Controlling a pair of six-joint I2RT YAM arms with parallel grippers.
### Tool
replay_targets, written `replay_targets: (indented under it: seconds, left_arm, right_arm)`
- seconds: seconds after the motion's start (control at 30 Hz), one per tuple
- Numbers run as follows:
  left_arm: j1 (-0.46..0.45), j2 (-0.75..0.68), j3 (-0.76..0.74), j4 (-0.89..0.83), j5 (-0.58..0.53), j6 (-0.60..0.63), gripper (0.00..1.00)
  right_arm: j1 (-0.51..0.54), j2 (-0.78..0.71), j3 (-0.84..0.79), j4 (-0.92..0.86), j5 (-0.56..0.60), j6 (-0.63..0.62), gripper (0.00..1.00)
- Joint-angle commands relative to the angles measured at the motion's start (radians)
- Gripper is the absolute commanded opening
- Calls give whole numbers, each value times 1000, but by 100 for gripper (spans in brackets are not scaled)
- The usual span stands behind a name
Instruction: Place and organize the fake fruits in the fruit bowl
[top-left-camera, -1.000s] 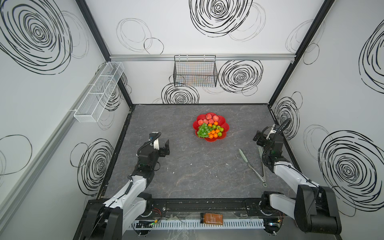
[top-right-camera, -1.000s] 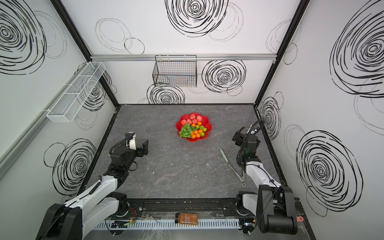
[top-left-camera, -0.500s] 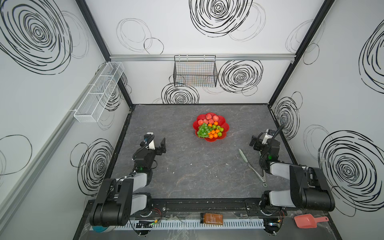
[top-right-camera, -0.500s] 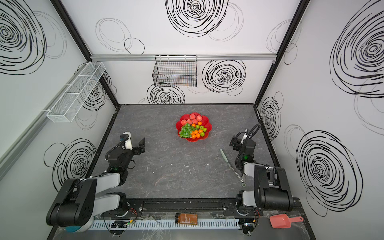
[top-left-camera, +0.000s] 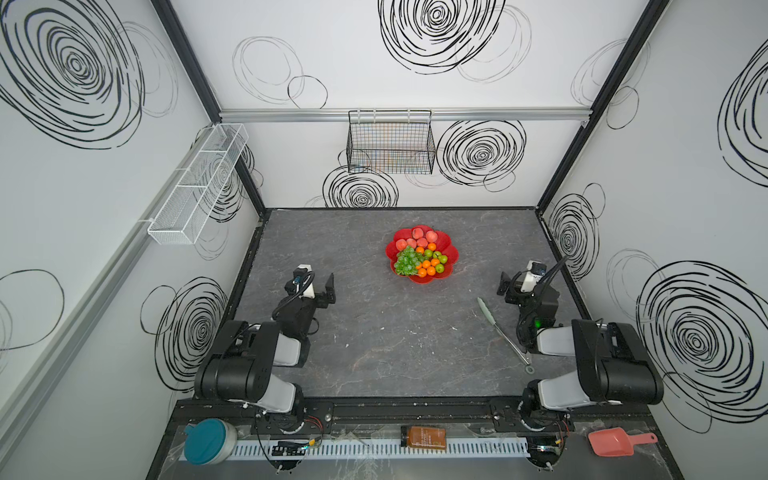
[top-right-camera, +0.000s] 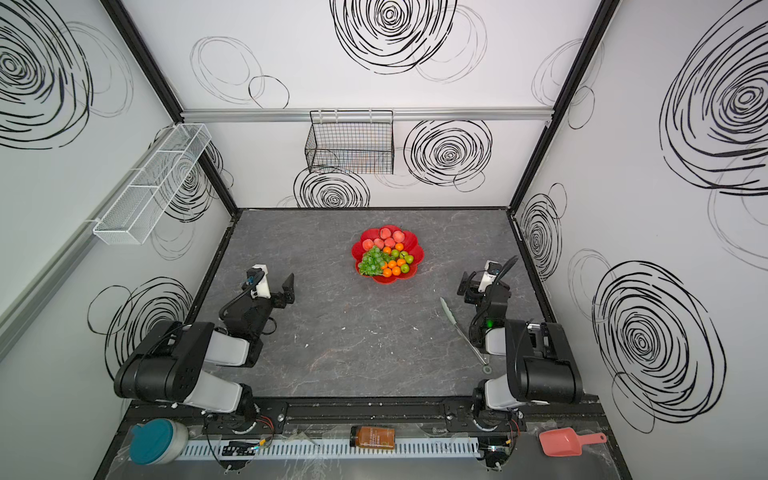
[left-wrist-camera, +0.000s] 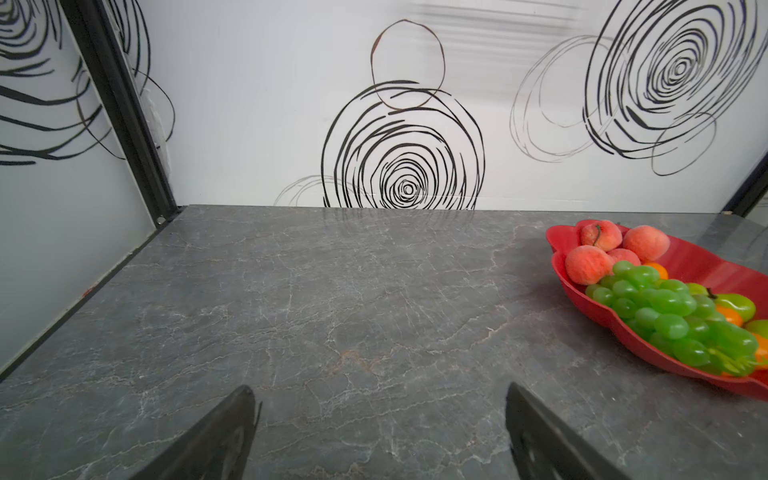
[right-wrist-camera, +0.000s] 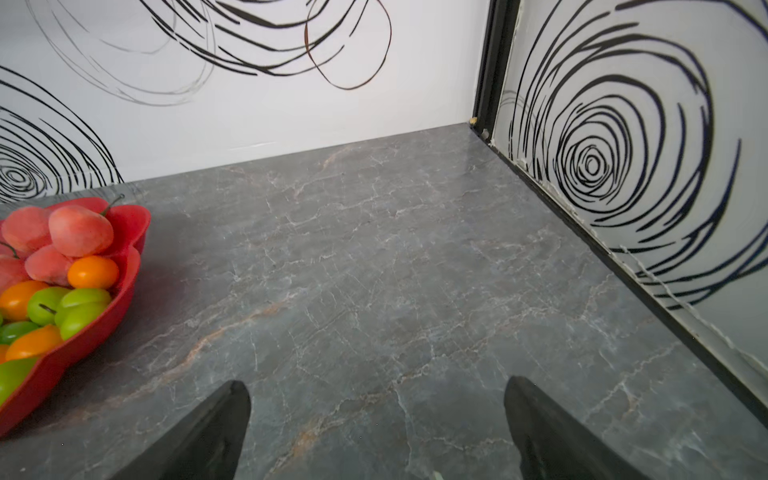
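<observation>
In both top views: fruit bowl (top-left-camera: 448, 243) just right of centre on the grey table (top-left-camera: 374, 353), filled with fake fruits (top-left-camera: 419, 259). At centre left, left gripper (top-left-camera: 319, 286), jaws spread wide, empty. At centre right, right gripper (top-left-camera: 516, 286), likewise wide and empty, near pale-green tongs (top-left-camera: 500, 330). Left wrist view: fingers (left-wrist-camera: 245, 399) far apart over bare table, fruit bowl well apart. Right wrist view: same wide gap, nothing between, fruit bowl apart.
</observation>
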Motion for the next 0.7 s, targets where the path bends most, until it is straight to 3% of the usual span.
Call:
replay_targets:
  seconds: [0.0, 0.1, 0.2, 0.67]
  left_arm:
    - [-24, -10, 18, 54, -128, 33, 96]
    - [-31, -12, 15, 59, -147, 38, 96]
    - [-57, -9, -7, 106, -302, 11, 96]
    - [-73, -7, 3, 93, -311, 33, 96]
  right_arm:
    - [11, 6, -12, 135, 8, -30, 100]
    - [29, 7, -6, 127, 39, -37, 100]
    - [46, -1, -27, 154, 46, -56, 100]
    - [39, 6, -5, 122, 59, -40, 100]
